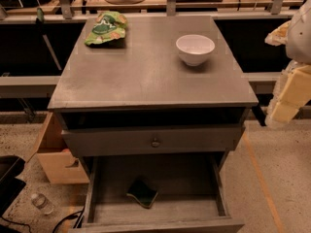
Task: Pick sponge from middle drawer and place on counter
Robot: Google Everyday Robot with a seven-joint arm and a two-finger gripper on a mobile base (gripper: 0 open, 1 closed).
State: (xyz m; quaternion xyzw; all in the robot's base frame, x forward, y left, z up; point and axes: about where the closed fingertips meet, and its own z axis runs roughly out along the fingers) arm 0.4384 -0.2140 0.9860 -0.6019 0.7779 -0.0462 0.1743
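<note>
From my screen the gripper sits at the far right edge of view, pale blocks hanging off the right side of the bench, outside its edge and over the floor; it touches nothing I can see; whether it is spread or closed I cannot tell, as part of it runs out of view.

The sponge lies in the drawer, which is pulled out towards me below the bench; it rests flat on the bare grey floor, a little left of centre, turned corner-on, dark green face up with a thin yellow edge showing along its lower left side; it is clear of all the walls; it is well apart from the gripper, lower and to the left of it.

Above the drawer a closed front carries a small round knob at its middle.

On the bench a crumpled green bag lies near the back left corner; a white bowl stands upright towards the back right; the two are well apart.

On the floor to the left I see a brown box beside the cabinet and a clear bottle lying nearer to me.
</note>
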